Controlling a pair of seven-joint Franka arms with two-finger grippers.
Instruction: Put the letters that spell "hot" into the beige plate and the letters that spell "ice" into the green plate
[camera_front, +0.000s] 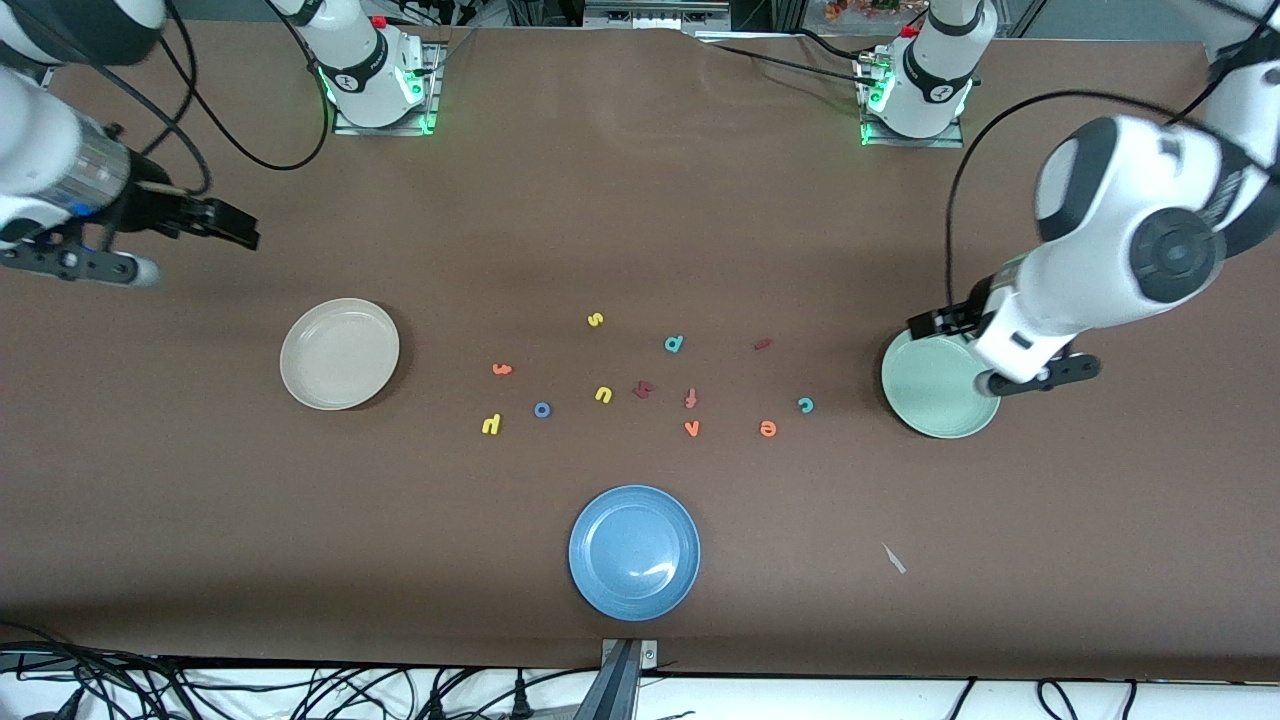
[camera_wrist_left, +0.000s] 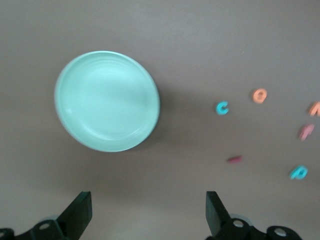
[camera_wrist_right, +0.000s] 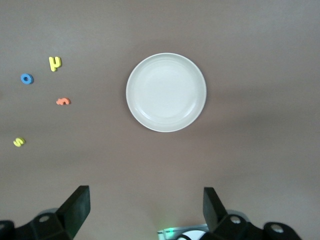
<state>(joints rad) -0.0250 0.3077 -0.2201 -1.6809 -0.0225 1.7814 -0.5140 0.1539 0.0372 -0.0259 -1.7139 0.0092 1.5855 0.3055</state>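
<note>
over the green plate (camera_wrist_left: 107, 101) my left fingers (camera_wrist_left: 80, 212) hang wide, empty; right fingers (camera_wrist_right: 76, 207) likewise above the counter near the beige plate (camera_wrist_right: 166, 92). no letter placed; next, descend on the teal c (camera_wrist_left: 222, 107).

Matte brown tabletop (camera_front: 640, 200) fills the view — black cables (camera_front: 300, 690) trail along a white floor strip under its near edge.

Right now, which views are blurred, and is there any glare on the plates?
Left wrist view: soft, the green plate and teal c smeared. Right wrist view: sharper, the beige plate crisp. Front view: sharp, with a small glare streak on the blue plate.
</note>
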